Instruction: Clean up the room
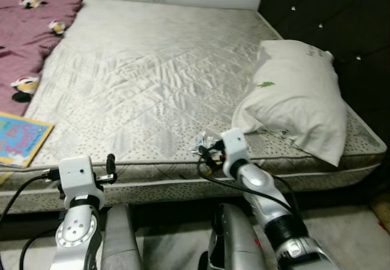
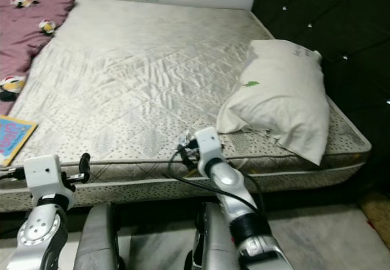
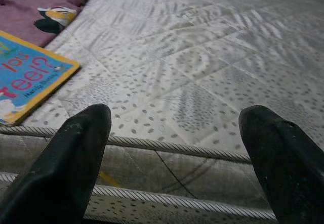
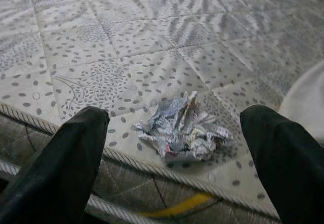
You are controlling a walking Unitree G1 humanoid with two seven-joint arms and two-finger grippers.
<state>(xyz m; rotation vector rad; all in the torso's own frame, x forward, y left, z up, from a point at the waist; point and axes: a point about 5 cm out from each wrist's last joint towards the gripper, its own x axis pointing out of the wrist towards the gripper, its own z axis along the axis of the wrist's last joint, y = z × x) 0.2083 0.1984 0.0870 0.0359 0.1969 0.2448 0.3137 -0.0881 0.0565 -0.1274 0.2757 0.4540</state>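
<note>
right hand [image 4: 174, 158]: held open, fingers spread around crumpled wrapper [image 4: 179, 127] at mattress [image 1: 158, 81] edge
left hand [image 3: 172, 158]: held open near book [image 3: 28, 80]

A bedroom: bare quilted mattress [image 1: 158, 81], white pillow [image 1: 298, 96], dark tufted headboard [image 1: 329, 14].

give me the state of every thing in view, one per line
left gripper: open, at the mattress edge
right gripper: open, fingers either side of the wrapper
crumpled wrapper: scrunched, lying near the mattress edge
pillow: lying flat, one corner overhanging
book: closed, flat
purple blanket: rumpled
mattress: bare
</note>
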